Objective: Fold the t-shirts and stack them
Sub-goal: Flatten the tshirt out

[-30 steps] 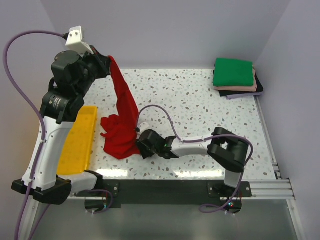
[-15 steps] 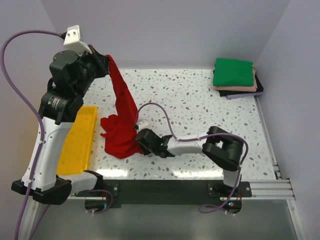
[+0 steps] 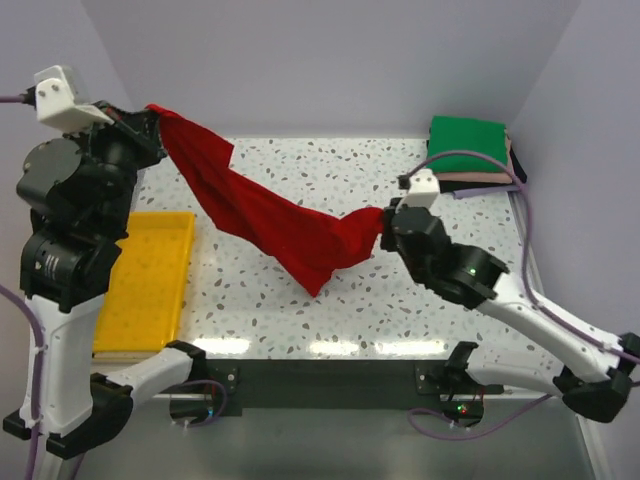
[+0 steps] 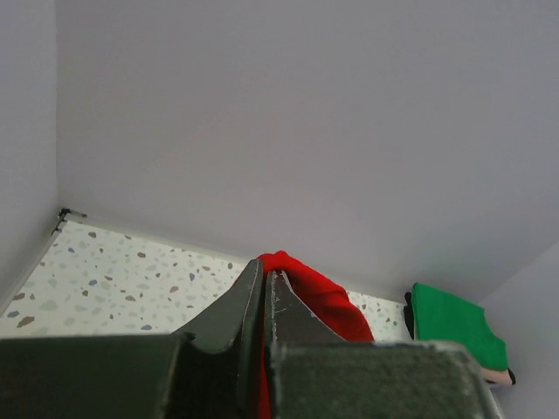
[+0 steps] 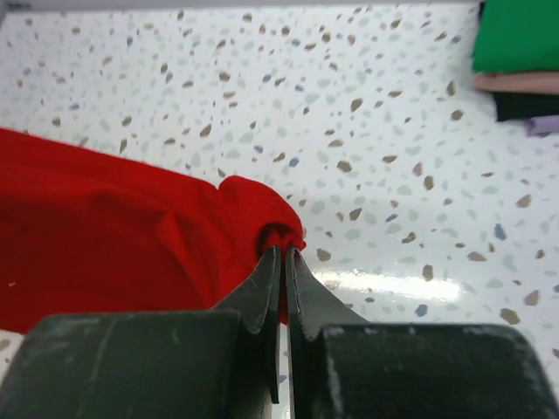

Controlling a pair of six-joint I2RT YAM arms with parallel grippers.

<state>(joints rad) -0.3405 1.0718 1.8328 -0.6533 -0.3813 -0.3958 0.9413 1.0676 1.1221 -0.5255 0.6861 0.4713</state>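
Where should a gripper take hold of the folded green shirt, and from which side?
Probably its near left edge, coming from the table's middle: the green shirt lies flat atop the stack, tucked into the far right corner by the walls.

Bright red soft cloth t-shirt point(image 3: 270, 225): matt, limp, creased. White speckled stone-look tabletop point(image 3: 250, 300): smooth, glossy, glare streaks at 6 o'clock. Yellow rectangular plastic tray point(image 3: 150, 280) at 9 o'clock: finely dimpled, dull sheen; folded green cloth t-shirt point(image 3: 466, 145) at 1 o'clock: matt.
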